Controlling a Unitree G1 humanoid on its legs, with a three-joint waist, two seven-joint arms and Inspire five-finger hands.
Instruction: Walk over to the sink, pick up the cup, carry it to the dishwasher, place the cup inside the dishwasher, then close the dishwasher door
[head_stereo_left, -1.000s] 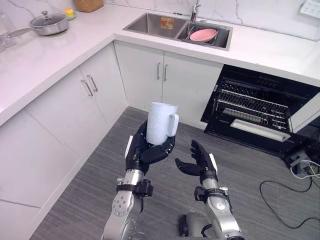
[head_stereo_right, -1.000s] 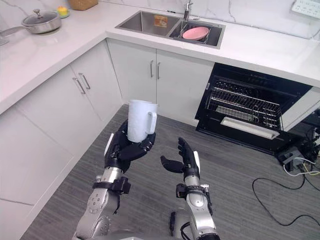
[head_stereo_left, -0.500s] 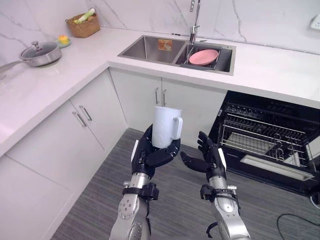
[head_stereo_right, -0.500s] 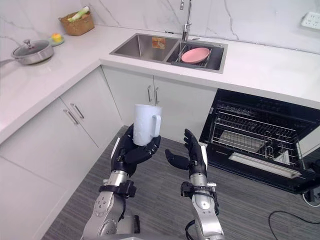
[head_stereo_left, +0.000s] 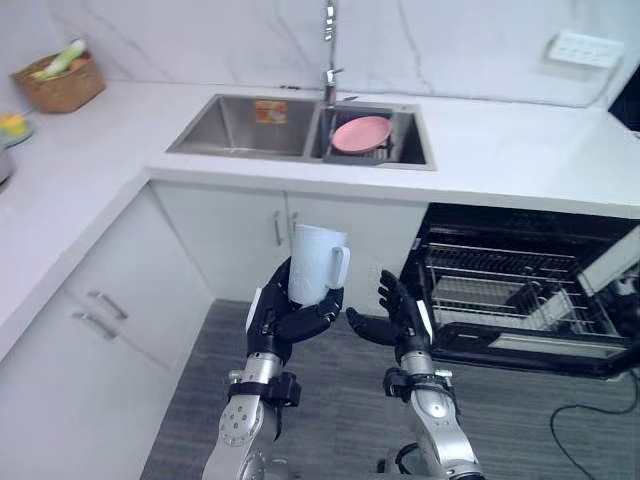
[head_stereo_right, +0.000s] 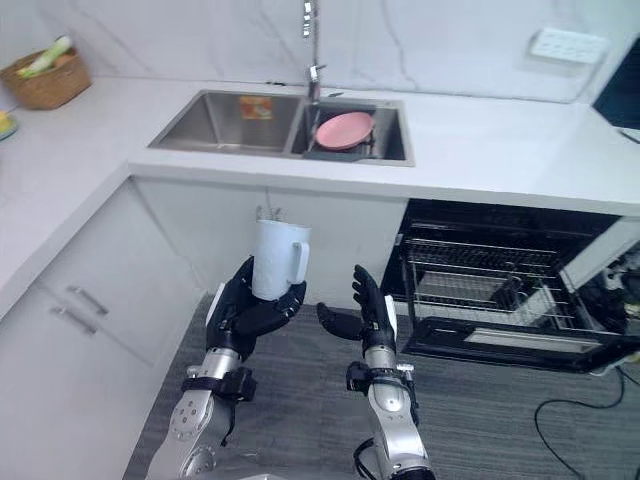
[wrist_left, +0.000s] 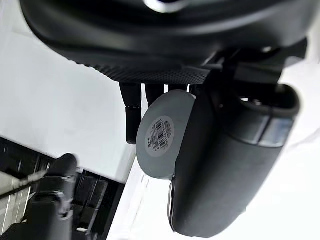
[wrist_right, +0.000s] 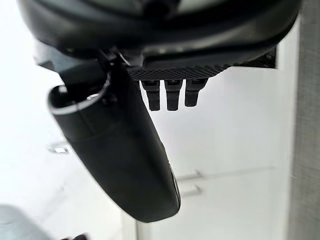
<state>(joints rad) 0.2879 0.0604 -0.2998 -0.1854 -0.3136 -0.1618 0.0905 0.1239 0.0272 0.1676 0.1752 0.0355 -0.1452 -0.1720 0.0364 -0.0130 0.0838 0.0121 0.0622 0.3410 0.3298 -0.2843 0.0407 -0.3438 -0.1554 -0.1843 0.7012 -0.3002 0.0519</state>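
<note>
1. Left eye view: the left hand (head_stereo_left: 290, 318) has its fingers and thumb curled round the lower half of the white cup (head_stereo_left: 316, 262). The cup stands upright with its handle to the right, above the floor in front of the cabinet doors below the sink (head_stereo_left: 240, 125).
2. Left wrist view: the cup's base lies against the palm with the fingers wrapped round it. The grip appears secure.
3. The right hand (head_stereo_left: 395, 318) hovers just right of the cup, apart from it. Its fingers are relaxed and spread and hold nothing.
4. Step in hand, as judged: carry the cup to the dishwasher (head_stereo_left: 520, 290), which is open at right under the countertop with its wire rack (head_stereo_left: 500, 285) exposed.
5. Procedure:
   - Turn right with the cup upright and the grip unchanged.
   - Approach square to the opening.
   - Pass the cup below the countertop edge without contact.
   - Lower it onto a free part of the rack, and release only once it is supported.
6. Reserve the right hand for closing the door.
</note>
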